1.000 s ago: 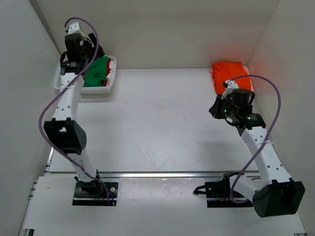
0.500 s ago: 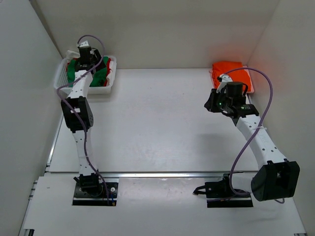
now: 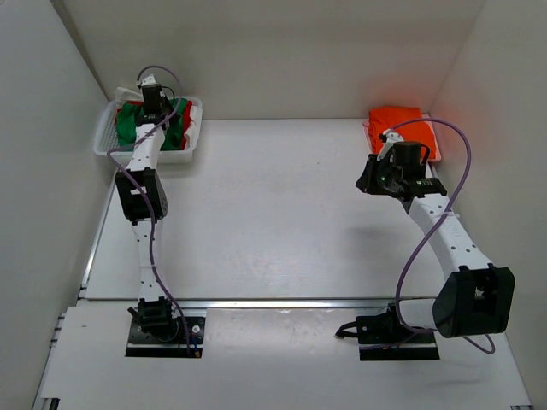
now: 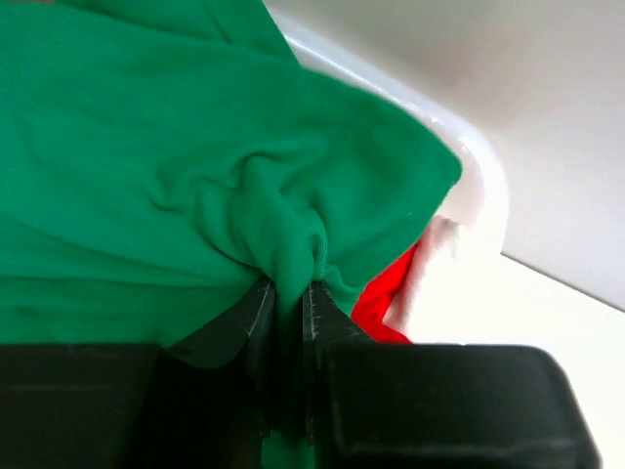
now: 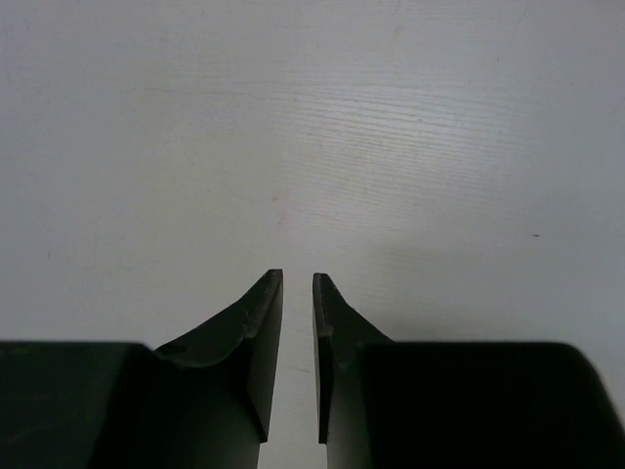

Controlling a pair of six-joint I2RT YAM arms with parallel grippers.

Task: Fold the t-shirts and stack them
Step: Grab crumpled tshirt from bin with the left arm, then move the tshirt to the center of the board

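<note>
The left tool point(image 4: 290, 288) is pinching a bunched ridge of the green t-shirt point(image 4: 146, 147), its two fingers pressed in on the cloth from either side. The green cloth spreads up and away from the grip and fills most of the white mesh basket point(image 4: 483, 186). A strip of the red t-shirt point(image 4: 383, 298) shows beneath it, by the basket's rounded corner. The basket sits in the far left corner of the tabletop point(image 3: 273, 213), close to both the left wall and the back wall, so there is little room around the tool there.

The right tool point(image 5: 298, 278) stands slightly parted, with a narrow slit between its fingers and nothing in it. It points at bare tabletop. The orange t-shirt point(image 3: 397, 120) lies as a flat, squarish pile in the far right corner, against the right wall and just beyond the right tool. The whole middle of the tabletop lies open between the two arms.

The left arm is stretched almost straight along the left wall from its base at the near edge, with the wrist tipped down into the basket. The right arm is bent at a near elbow by the right wall, and its forearm runs up and to the left.
</note>
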